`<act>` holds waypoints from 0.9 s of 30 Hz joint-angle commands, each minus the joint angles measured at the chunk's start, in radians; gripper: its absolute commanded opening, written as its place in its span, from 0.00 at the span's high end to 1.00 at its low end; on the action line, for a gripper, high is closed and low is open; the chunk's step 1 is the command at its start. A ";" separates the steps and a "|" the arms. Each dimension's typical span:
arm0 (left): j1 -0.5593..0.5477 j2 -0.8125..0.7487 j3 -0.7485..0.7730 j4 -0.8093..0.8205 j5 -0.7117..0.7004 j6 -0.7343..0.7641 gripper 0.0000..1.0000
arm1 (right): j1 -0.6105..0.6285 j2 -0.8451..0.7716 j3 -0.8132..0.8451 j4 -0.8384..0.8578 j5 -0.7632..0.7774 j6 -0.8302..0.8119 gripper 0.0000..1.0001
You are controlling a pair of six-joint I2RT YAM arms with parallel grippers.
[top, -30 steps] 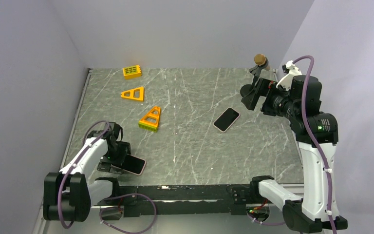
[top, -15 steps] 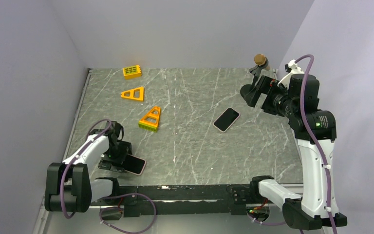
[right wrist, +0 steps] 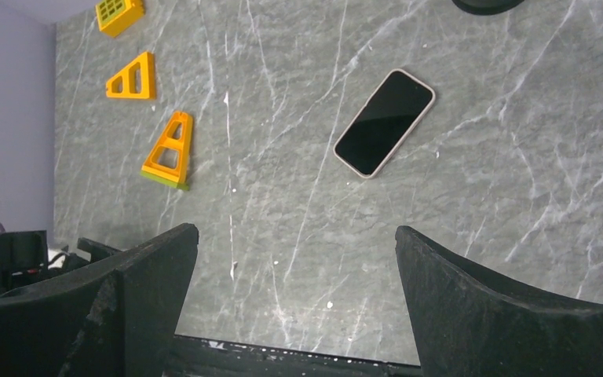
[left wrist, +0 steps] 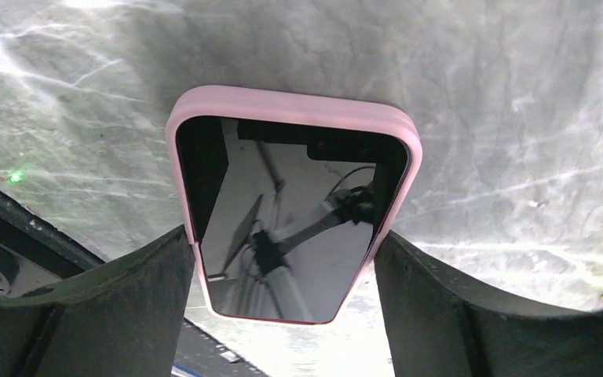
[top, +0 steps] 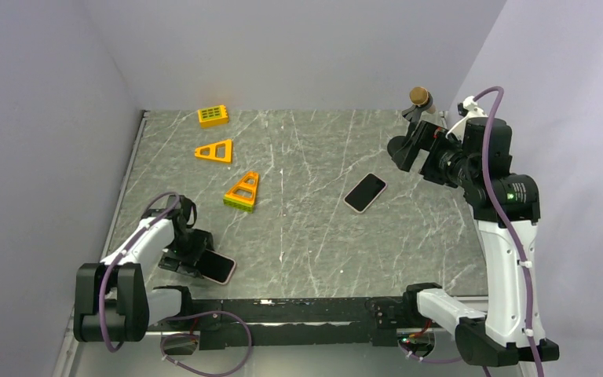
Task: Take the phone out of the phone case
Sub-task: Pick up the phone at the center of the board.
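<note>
Left wrist view, left gripper [left wrist: 286, 236]: fingers had drawn in since a second ago and clasped both long sides of the pink phone case [left wrist: 290, 106]
Phone [left wrist: 283, 228]: seated in that case, screen up, lying on the table [top: 322, 236] near its front-left edge — spot unchanged
Right gripper [right wrist: 295, 232]: spread wide, empty, raised over the far right — barely shifted
Second phone [right wrist: 385, 122]: flat mid-table, unmoved
</note>
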 commanded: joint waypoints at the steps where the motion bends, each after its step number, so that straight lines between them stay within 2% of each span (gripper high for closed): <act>1: 0.005 0.021 0.040 0.082 -0.021 0.212 0.83 | 0.003 0.031 0.015 -0.053 -0.042 -0.002 0.00; 3: 0.005 0.035 0.106 0.047 -0.022 0.288 0.96 | 0.003 0.032 -0.018 -0.063 -0.048 -0.003 0.00; 4: 0.004 0.037 0.132 0.030 -0.019 0.319 1.00 | 0.003 0.027 -0.045 -0.064 -0.054 -0.005 0.00; 7: 0.005 0.009 0.187 -0.017 0.017 0.366 1.00 | 0.002 0.033 -0.113 -0.081 -0.093 -0.001 0.00; 10: 0.002 -0.077 0.186 0.012 0.145 0.351 1.00 | 0.003 0.041 -0.193 -0.099 -0.174 -0.010 0.00; 13: -0.003 -0.181 0.138 0.095 0.333 0.274 1.00 | 0.004 0.016 -0.334 -0.050 -0.265 -0.002 0.00; 16: -0.049 -0.290 0.106 0.188 0.434 0.160 1.00 | 0.027 -0.005 -0.448 0.026 -0.367 0.013 0.00; 18: -0.106 -0.333 0.103 0.250 0.459 0.096 1.00 | 0.085 -0.004 -0.505 0.083 -0.403 0.043 0.01; 23: -0.247 -0.354 0.135 0.438 0.496 -0.011 1.00 | 0.303 0.029 -0.599 0.332 -0.462 0.188 0.10; 25: -0.287 -0.336 0.158 0.500 0.510 -0.026 1.00 | 0.403 0.052 -0.592 0.424 -0.449 0.223 0.11; 27: -0.324 -0.306 0.191 0.522 0.527 -0.033 1.00 | 0.484 0.094 -0.543 0.447 -0.413 0.215 0.13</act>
